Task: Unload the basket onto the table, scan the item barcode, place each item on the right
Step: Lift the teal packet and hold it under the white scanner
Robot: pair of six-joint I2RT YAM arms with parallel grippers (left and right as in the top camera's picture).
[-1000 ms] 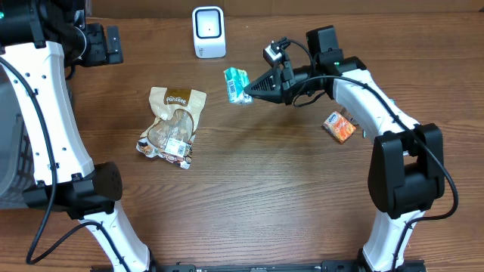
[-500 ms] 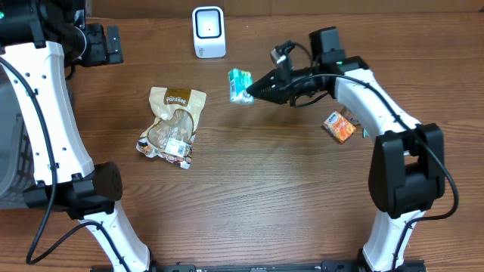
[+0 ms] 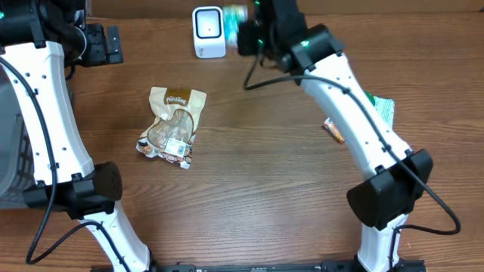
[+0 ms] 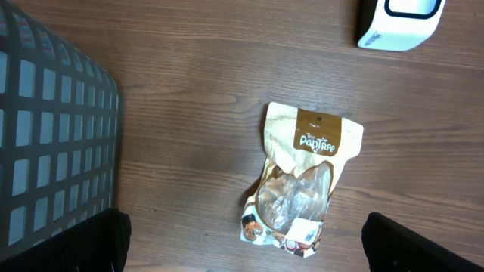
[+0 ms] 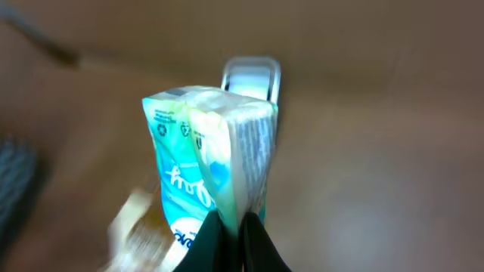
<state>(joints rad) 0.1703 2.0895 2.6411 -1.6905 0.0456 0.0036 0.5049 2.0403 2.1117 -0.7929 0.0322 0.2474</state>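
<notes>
Clenching pack (image 3: 236,19) in right tool (image 5: 231,234), top centre, beside scanner (image 3: 208,32). Holding left tool (image 3: 112,44) spread, upper left. Half-hiding packet (image 3: 335,130) behind right arm (image 3: 340,91); bag (image 3: 172,125) mid-left on table (image 3: 249,189).

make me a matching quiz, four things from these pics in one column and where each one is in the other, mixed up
Things:
1. teal packet
2. scanner
3. snack pouch
4. basket

Places:
a. lying flat on the table, left of centre
b. standing at the far edge of the table
c. at the far left edge of the scene
d. pinched in the right gripper, off the table

Pairs: 1-d, 2-b, 3-a, 4-c
</notes>
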